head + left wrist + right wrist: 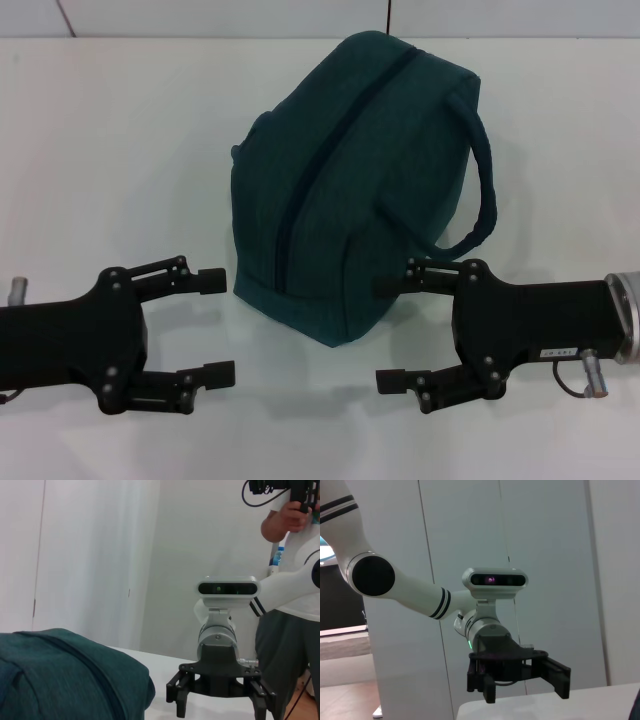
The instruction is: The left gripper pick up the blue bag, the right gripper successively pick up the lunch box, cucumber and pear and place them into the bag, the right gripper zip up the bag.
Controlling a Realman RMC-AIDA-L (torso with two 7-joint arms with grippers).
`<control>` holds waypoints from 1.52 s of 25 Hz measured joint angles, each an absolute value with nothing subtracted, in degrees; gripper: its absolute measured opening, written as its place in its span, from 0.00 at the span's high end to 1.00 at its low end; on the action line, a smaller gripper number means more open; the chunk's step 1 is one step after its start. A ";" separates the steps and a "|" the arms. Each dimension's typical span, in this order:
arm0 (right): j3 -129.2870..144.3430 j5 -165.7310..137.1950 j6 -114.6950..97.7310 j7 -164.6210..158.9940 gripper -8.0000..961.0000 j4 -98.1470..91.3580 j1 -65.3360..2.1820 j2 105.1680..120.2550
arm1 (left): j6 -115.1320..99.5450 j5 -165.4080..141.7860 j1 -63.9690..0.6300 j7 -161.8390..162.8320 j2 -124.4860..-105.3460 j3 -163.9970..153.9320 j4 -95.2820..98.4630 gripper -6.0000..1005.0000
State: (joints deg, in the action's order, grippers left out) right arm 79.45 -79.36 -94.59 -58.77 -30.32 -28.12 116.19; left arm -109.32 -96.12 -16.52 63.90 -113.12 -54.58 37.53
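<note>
blue bag zipped, between grippers | left gripper spread | right gripper spread

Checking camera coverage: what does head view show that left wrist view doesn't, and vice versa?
Head view only: the left tool, open, on the near-left of the blue bag, plus the bag's zipper line and one looped handle. Left wrist view only: a standing person and the right arm's camera module. Both: the bag and the open right tool.
</note>
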 joint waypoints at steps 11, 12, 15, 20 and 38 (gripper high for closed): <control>79.49 -79.36 -94.56 -58.80 0.08 -30.32 -28.13 116.18 | -109.25 -96.35 -16.52 63.90 -113.28 -54.58 37.55 0.12; 79.53 -79.36 -94.56 -58.80 0.08 -30.32 -28.12 116.19 | -109.24 -96.36 -16.52 63.90 -113.29 -54.58 37.57 0.12; 79.62 -79.36 -94.56 -58.80 0.08 -30.32 -28.12 116.18 | -109.24 -96.38 -16.52 63.90 -113.29 -54.58 37.60 0.12; 79.63 -79.36 -94.56 -58.80 0.08 -30.32 -28.12 116.19 | -109.26 -96.42 -16.52 63.90 -113.29 -54.58 37.70 0.12; 79.63 -79.36 -94.64 -58.79 0.08 -30.32 -28.02 116.19 | -109.34 -97.02 -17.22 64.07 -113.34 -54.52 37.54 0.12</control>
State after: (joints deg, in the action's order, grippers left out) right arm 79.63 -79.37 -94.64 -58.79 -30.32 -28.02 116.19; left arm -109.34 -97.02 -17.22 64.07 -113.34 -54.52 37.54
